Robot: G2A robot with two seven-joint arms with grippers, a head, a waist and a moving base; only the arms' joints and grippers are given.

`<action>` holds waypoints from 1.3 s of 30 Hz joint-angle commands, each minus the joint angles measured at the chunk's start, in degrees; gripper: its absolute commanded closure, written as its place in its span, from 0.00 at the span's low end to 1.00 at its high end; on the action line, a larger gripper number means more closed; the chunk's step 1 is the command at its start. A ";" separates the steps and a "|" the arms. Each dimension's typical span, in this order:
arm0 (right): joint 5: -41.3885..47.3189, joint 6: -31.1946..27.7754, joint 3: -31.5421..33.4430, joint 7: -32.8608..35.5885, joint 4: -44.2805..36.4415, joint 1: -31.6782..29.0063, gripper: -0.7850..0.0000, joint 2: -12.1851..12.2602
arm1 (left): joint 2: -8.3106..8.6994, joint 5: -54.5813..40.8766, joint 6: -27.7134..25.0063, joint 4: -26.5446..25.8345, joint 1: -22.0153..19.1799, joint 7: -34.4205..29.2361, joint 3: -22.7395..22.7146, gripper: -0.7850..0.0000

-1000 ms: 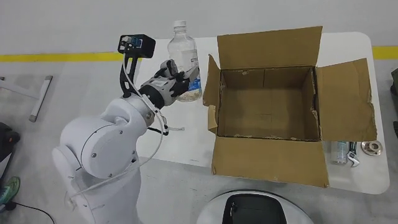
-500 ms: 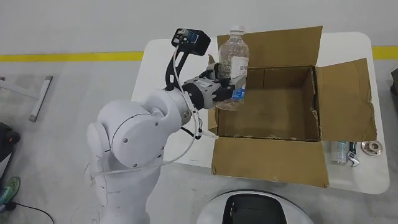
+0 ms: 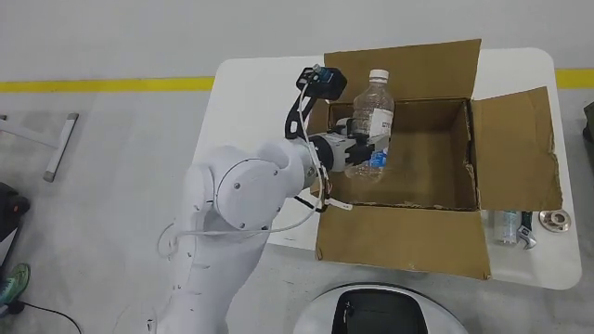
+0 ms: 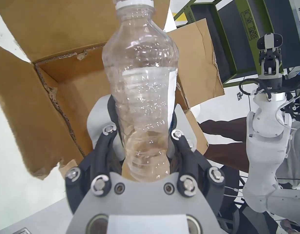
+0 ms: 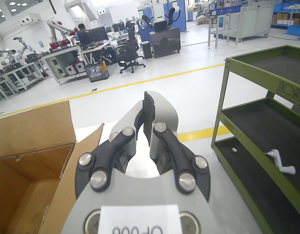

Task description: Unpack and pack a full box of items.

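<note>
- Left pincer (image 3: 357, 153): clenched on the lower body of the clear plastic bottle (image 3: 373, 121), one pad on each side, just above the base.
- Bottle: white cap on, carried over the open cardboard box (image 3: 399, 234), above the side of the cavity nearest the left arm; cap pointing toward the far flap. Not yet set down, by the look of it.
- Box: standing on the white table (image 3: 251, 102), flaps folded out, floor bare where visible.
- Right pincer (image 5: 146, 115): closed on nothing, ribbed pads together, held raised off to the side of the table, pointing up and away.
- Handling, as a judgement: thin-walled and light, likely to dent under a hard squeeze; smooth and apt to slip or swing. Best gripped on the ribbed lower body, as here, not at the tapering shoulder or cap. Amount of liquid inside unclear.
</note>
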 commanded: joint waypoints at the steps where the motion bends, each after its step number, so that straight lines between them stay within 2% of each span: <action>1: -0.01 0.00 -0.01 0.00 0.00 0.00 1.00 0.00 | 0.00 0.00 0.00 0.00 0.00 0.00 0.00 1.00; 5: -0.01 0.00 -0.01 0.00 0.00 0.00 1.00 0.00 | 0.02 -0.80 -1.29 0.71 1.64 2.59 0.88 1.00; 7: -0.01 0.00 -0.01 0.00 0.00 0.00 1.00 0.00 | -0.19 -1.34 -0.20 1.78 1.49 3.63 2.25 1.00; 14: -0.01 0.00 -0.01 0.00 0.00 0.00 1.00 0.00 | -1.80 -3.49 5.64 10.37 -3.41 5.36 9.23 1.00; 21: -0.01 0.00 -0.01 0.00 0.00 0.00 1.00 0.00 | -3.09 3.82 10.45 20.01 -8.87 3.62 16.54 1.00; 27: -0.01 0.00 -0.01 0.00 0.00 0.00 1.00 0.00 | -3.87 6.37 13.41 26.01 -10.41 1.98 19.11 1.00; 39: -0.01 0.00 -0.01 0.00 0.00 0.00 1.00 0.00 | -5.19 5.85 12.39 33.22 -11.71 0.96 20.88 1.00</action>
